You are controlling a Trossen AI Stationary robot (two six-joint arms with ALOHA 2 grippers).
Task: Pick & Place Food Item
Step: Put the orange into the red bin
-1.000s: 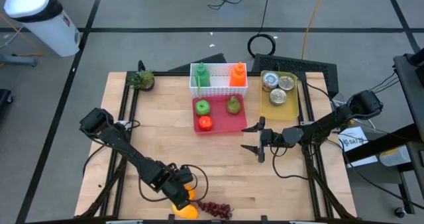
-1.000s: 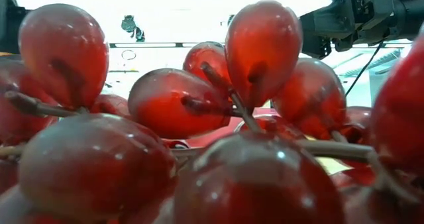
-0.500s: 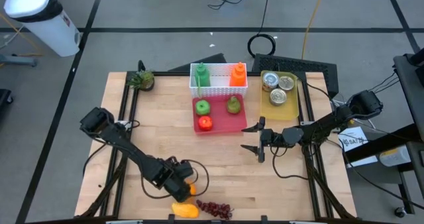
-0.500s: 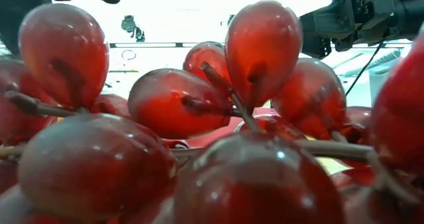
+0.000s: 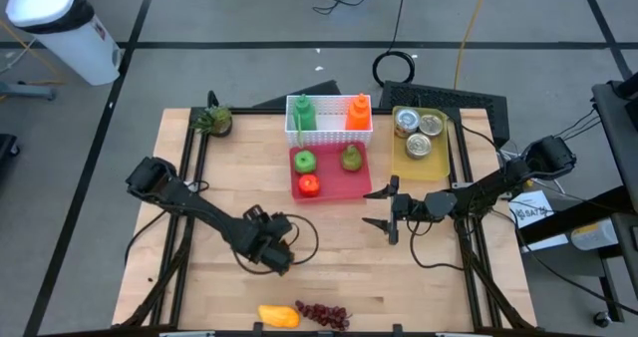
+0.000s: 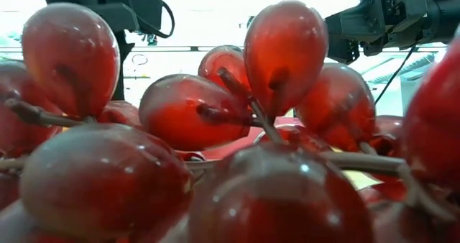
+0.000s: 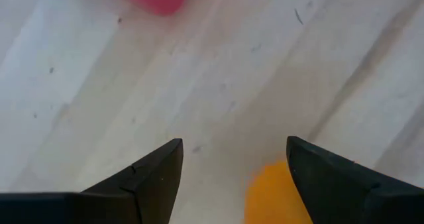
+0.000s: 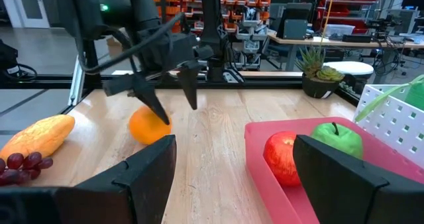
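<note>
Beyond the worktop's far left corner, on grey floor crossed by dark lines, we see a white bin (image 5: 58,23). A small potted plant (image 5: 211,121) sits at the far left of the pale wooden worktop (image 5: 329,267). Towards the near middle, the left gripper (image 7: 232,144) hangs over an orange (image 8: 149,126) resting on the wood; its fingers are spread and hold nothing. At the near edge lie a yellow-orange fruit (image 5: 278,315) and, just beside it, red grapes (image 5: 324,315). Farther back stands a white basket (image 5: 329,128) with a green and an orange bottle. Touching it is a red tray (image 5: 329,190) carrying a green apple (image 5: 304,161), a red apple (image 5: 309,184) and a pear (image 5: 351,159). The right gripper (image 5: 367,206) waits beside the tray, open and empty. A yellow tray (image 5: 419,168) holds cans. Shelving (image 8: 218,12) fills the room behind.
</note>
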